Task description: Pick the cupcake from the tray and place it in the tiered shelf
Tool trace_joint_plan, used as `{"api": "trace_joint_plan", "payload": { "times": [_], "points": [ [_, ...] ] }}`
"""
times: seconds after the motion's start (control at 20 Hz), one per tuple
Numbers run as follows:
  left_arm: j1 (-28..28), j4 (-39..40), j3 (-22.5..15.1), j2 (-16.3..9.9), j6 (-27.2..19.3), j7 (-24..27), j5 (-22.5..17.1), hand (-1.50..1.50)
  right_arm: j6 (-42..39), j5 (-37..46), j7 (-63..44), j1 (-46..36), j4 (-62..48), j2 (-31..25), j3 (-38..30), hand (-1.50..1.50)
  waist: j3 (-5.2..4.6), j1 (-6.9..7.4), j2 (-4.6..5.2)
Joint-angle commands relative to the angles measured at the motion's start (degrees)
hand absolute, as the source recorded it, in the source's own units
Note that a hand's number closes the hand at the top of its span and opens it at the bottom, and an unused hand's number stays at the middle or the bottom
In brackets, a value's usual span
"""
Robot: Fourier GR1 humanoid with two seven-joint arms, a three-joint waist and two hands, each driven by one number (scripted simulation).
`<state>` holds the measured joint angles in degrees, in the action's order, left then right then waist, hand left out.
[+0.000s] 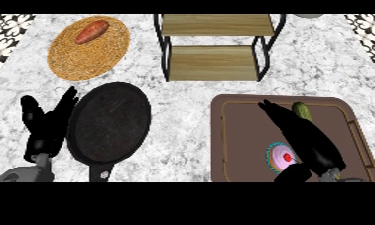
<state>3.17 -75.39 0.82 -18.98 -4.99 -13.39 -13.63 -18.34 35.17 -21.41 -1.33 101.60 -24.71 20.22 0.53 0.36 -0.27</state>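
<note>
Fingers of the right hand [304, 135] stretch out straight and unclasped over the brown tray [242, 120], holding nothing, with the thumb showing low near the view's lower edge. Just beside and partly under that hand sits the cupcake [281, 157], pink-topped with a red dot and a teal paper rim, resting on the tray's floor towards its near side. A green zucchini lies on the tray mostly hidden under the hand.

The step in hand looks like closing in on the cupcake. To do it well, I judge the hand should draw back a little so fingers and thumb bracket the cupcake's sides, then curl round the wrapper rather than pressing the frosting, and lift straight up to clear the tray's raised rim before travelling.

The tiered shelf [214, 45], wooden boards in a black frame, stands well apart at the far middle of the counter; its lower board looks the easier target.

The left hand [44, 125] rests open at the lower left, fingers up, next to a dark round pan [110, 122]. Farther off, a woven mat [88, 48] carries a reddish sweet potato [92, 30]. The marble counter [183, 120] is white with grey veining.
</note>
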Motion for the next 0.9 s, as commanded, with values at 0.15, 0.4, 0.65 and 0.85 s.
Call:
{"api": "trace_joint_plan", "payload": {
  "times": [0.15,0.4,0.65,0.85],
  "points": [
    [-1.2,-1.0,-2.2,3.0,0.6,-0.8,0.6,0.0,-6.0,5.6,5.7,-0.1,-0.5,-3.8,9.0,1.5,-0.52,-0.23,0.21],
    [2.7,1.6,-2.3,5.7,-0.7,-1.9,1.7,0.0,-4.0,2.6,10.4,-0.8,-3.7,-0.2,5.5,1.5,-0.52,-0.63,0.31],
    [-1.5,3.0,-1.5,5.4,2.2,2.3,2.1,0.0,-2.2,2.9,12.5,1.1,2.8,0.8,5.8,1.5,-0.56,-0.75,0.23],
    [2.3,0.8,-0.9,4.4,1.6,-2.3,1.6,0.0,-0.4,10.3,-11.1,-5.4,-0.8,21.3,15.0,1.5,-0.64,-0.07,0.33]
  ]
}}
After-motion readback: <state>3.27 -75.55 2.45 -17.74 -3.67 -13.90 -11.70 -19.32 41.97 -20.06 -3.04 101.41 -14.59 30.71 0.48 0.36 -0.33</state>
